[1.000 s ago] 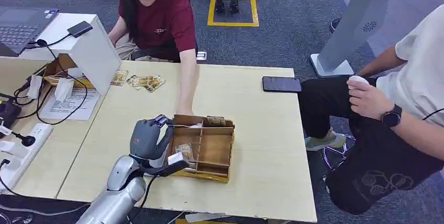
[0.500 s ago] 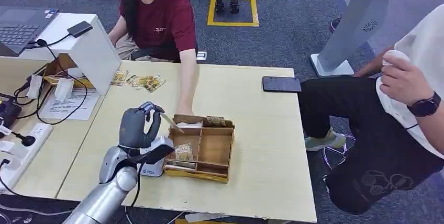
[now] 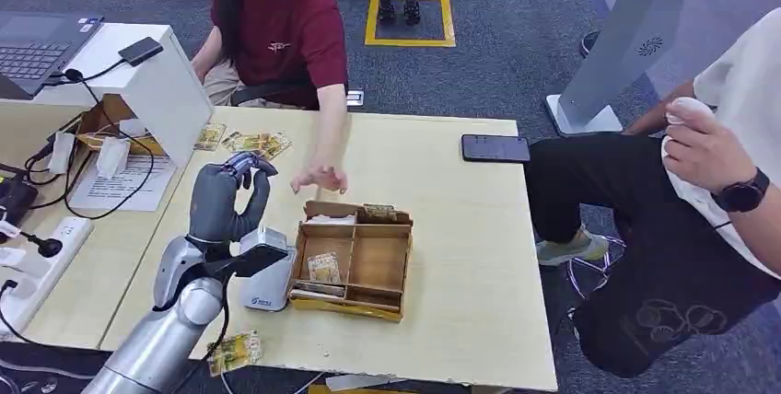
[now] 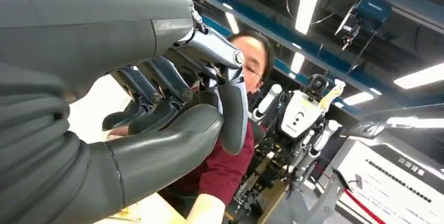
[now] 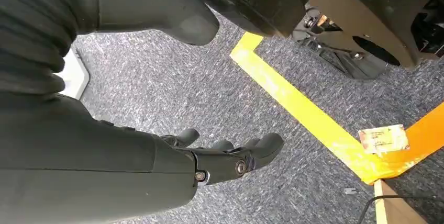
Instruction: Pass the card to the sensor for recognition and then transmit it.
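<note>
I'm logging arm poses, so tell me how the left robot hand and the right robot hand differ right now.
The left robot hand is raised above the table, fingers curled together; the right robot hand hangs low over grey carpet. The left's fingers bunch toward the thumb; the right's are looser and hold nothing. Whether the left pinches a card is unclear. Both are dark grey.

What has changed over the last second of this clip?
The left hand rose from the wooden tray and swung toward the robot's left, uncovering the small white sensor. The person's hand lifted off the tray's far edge. The tray, the phone and the loose cards at the table's far edge stayed put.
</note>
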